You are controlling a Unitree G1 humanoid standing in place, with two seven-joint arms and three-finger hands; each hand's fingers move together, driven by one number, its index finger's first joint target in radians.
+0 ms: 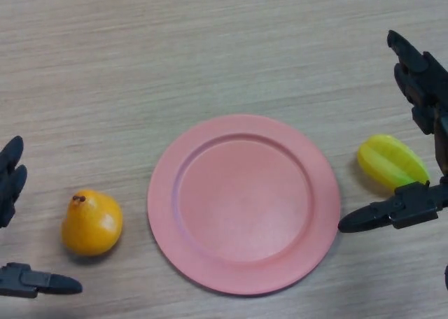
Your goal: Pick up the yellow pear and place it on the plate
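A yellow-orange pear (pixel 91 223) with a dark stem end lies on the wooden table, left of a pink plate (pixel 243 203). The plate holds nothing. My left hand (pixel 12 179) shows at the left edge, open, fingers above and thumb below, just left of the pear and not touching it. My right hand (pixel 420 81) is at the right edge, open, with its fingers up high and its thumb low beside the plate's right rim.
A yellow-green star fruit (pixel 392 162) lies right of the plate, between the right hand's fingers and thumb, apart from them. The wooden table (pixel 210 46) stretches far behind the plate.
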